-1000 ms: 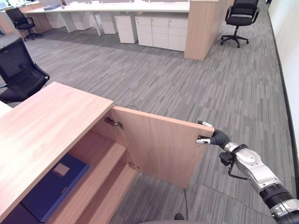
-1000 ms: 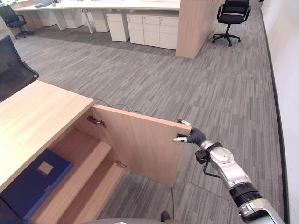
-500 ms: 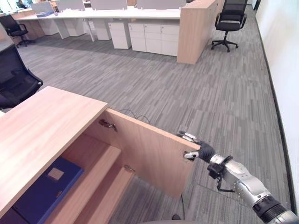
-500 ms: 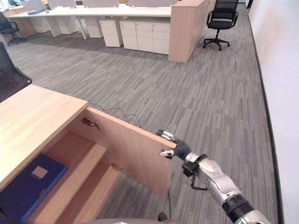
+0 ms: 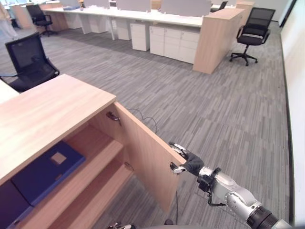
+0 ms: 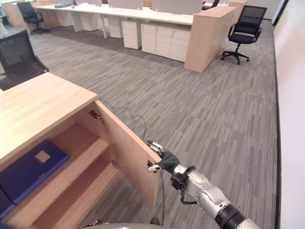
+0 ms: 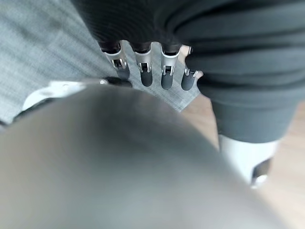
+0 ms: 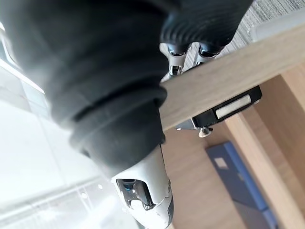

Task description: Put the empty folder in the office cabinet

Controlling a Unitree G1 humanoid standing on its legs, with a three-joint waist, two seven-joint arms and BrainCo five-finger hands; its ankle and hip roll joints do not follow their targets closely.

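R hand (image 5: 187, 162) fingers pinch cabinet door (image 5: 147, 157) edge | blue folder (image 5: 45, 171) on upper shelf | L hand (image 7: 147, 67) fingers relaxed | risk: we lose grip, door swings.

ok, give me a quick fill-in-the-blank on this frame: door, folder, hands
The right robot hand grips the free edge of the light wooden cabinet ____.
The flat blue folder lies on the cabinet's ____ shelf.
The left robot hand holds ____.

Missing: door; upper; nothing
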